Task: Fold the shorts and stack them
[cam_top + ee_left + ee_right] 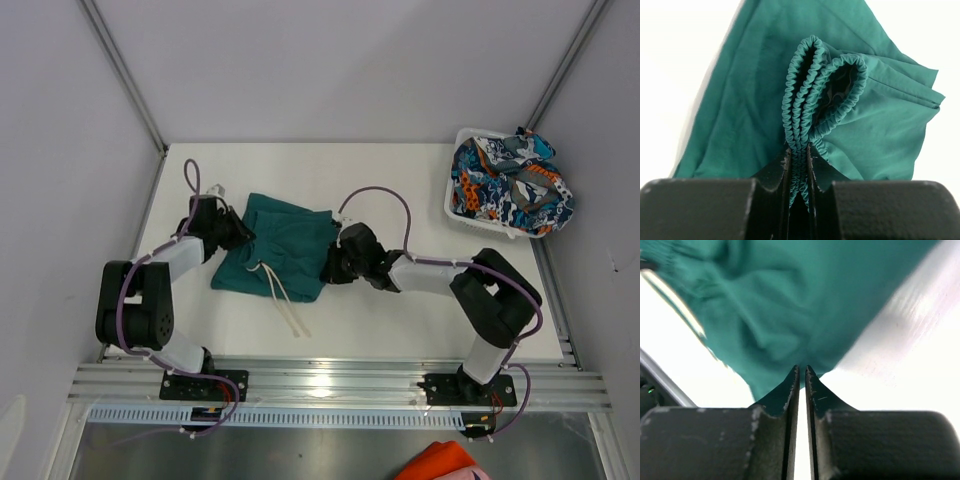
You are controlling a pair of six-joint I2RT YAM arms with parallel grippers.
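The dark teal shorts (280,250) lie partly folded on the white table, their pale drawstring (287,305) trailing toward the near edge. My left gripper (236,232) is at their left edge, shut on the gathered elastic waistband (810,90), which bunches up between the fingers (799,149). My right gripper (331,268) is at the shorts' right edge. Its jaws stand a narrow slit apart with the edge of the teal fabric (790,305) pinched between the tips. The printed shorts (505,180) are heaped in the basket.
A white mesh basket (452,205) stands at the table's far right corner. A plain orange cloth (440,465) lies below the arm bases. Grey walls enclose the table on three sides.
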